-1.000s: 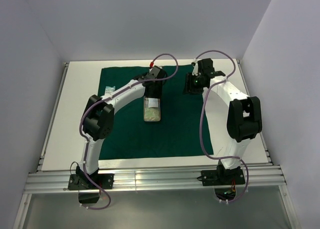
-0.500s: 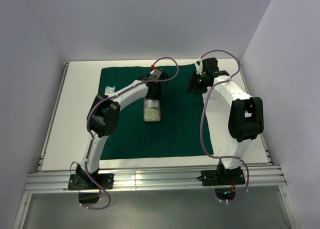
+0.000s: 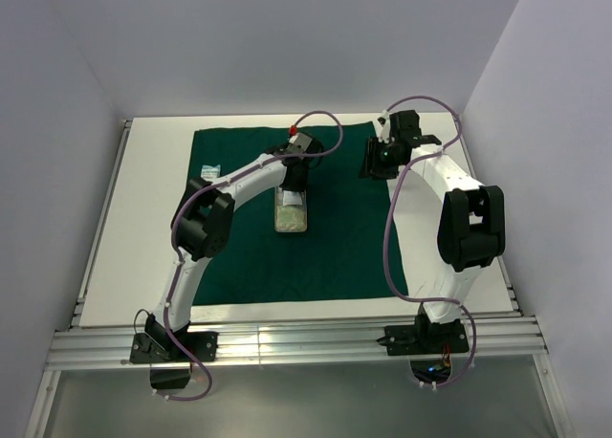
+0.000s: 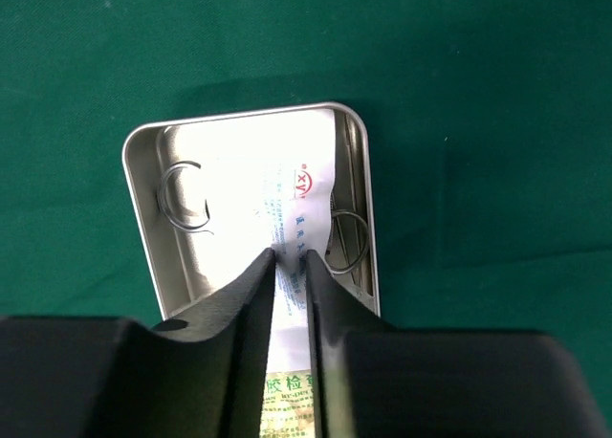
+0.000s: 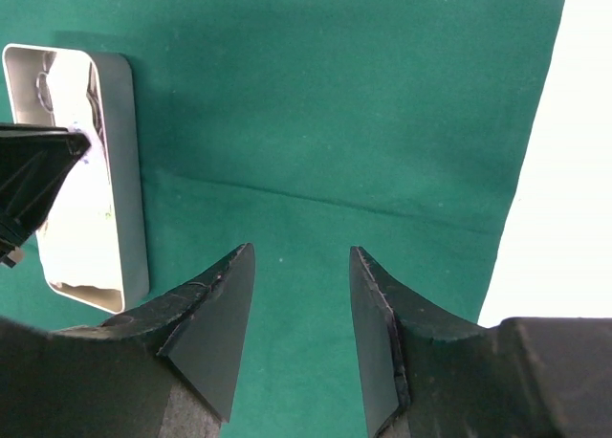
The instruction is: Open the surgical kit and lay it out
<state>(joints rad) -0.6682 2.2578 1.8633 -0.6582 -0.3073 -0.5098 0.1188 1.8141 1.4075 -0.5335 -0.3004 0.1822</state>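
The dark green cloth wrap (image 3: 335,237) lies spread flat on the white worktop (image 3: 143,218), covering most of its middle and far part. The small rectangular steel tray (image 4: 249,116) sits on the cloth near its centre, long side running from near to far, closer to the left arm than to the right.

The left gripper (image 4: 290,256) reaches down into the far half of the tray. Its jaws are pinched almost together on a pale packet (image 4: 296,194), white with red and blue print, which lies lengthwise along the tray floor and passes up between the two fingertips. The grip falls about midway along the packet; the printed end sticks out beyond the fingertips, and a greenish label shows in the narrow gap further back. On either side of the packet, steel ring handles (image 4: 182,197) of slim instruments rest in the tray, one near the left wall and one against the right wall, just beside the jaws. The rest of those instruments is hidden under the packet and the fingers.

The right gripper (image 5: 301,251) hangs over bare cloth at the far right of the wrap, close to the cloth's right edge where the worktop shows. Its jaws stand wide apart with nothing between them. The tray is well off to its side, apart from it.

A second small packet (image 3: 212,171) lies on the cloth near the far left corner, well apart from the tray and both grippers.
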